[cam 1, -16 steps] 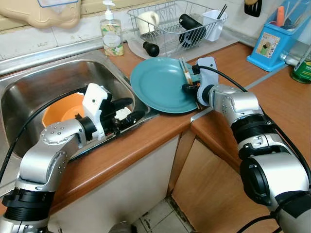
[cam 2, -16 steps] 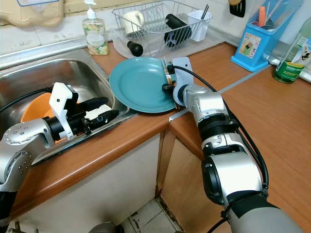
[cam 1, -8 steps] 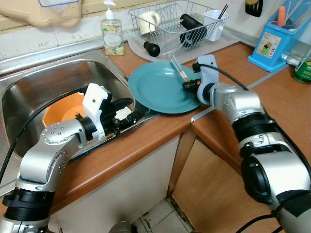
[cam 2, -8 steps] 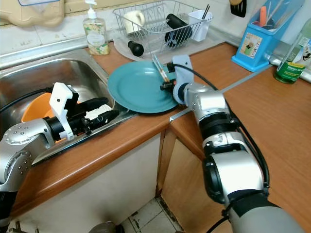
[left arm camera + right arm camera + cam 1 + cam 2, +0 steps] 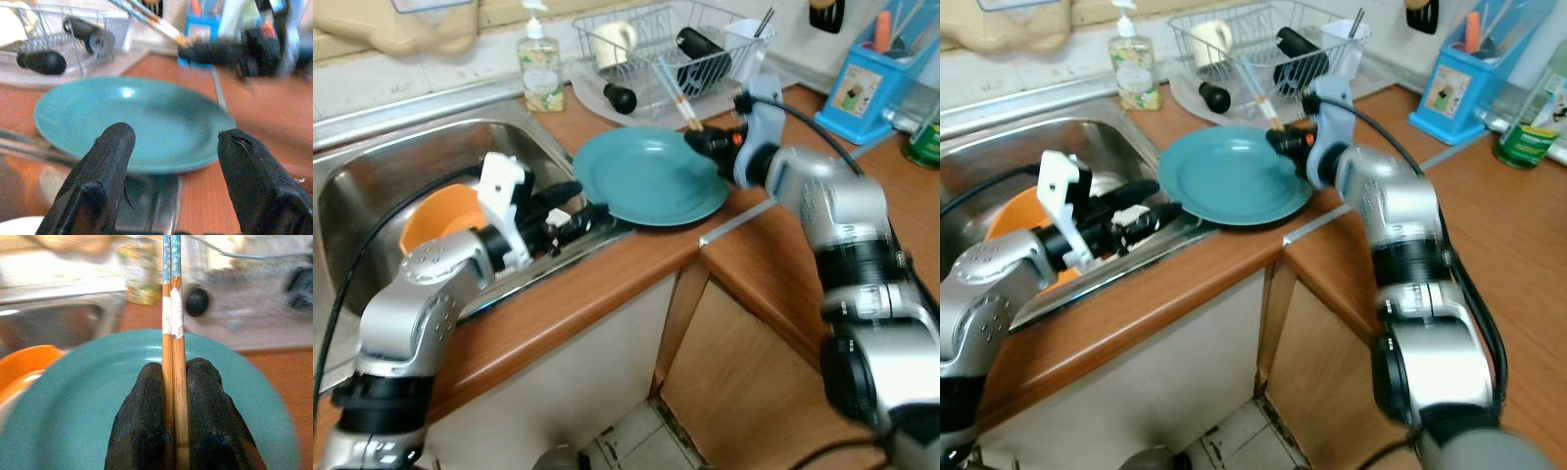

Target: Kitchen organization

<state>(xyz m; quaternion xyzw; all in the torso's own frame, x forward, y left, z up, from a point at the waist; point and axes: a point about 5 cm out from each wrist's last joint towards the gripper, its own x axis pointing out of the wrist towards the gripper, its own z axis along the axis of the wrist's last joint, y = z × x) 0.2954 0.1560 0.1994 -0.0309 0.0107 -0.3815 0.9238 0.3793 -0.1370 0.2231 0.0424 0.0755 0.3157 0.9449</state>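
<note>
Right claw (image 5: 697, 140) clamped on chopsticks (image 5: 171, 308), held above far rim of teal plate (image 5: 646, 176), just in front of dish rack (image 5: 675, 49). Right wrist view shows white band and blue tips; head views blur that. Left claw (image 5: 176, 161) fingers spread, gripping nothing, at sink (image 5: 401, 166) edge beside plate, orange bowl (image 5: 435, 215) behind it.

A wooden countertop (image 5: 607, 294) of warm brown runs along a pale tiled wall (image 5: 372, 83) and turns a corner, a metal strip (image 5: 734, 220) marking the join. A stainless steel sink (image 5: 372, 186) is set into it. Below are cream cabinet fronts (image 5: 578, 382) and a brown door (image 5: 744, 392) — light floor tiles (image 5: 626, 441) show at the bottom.
</note>
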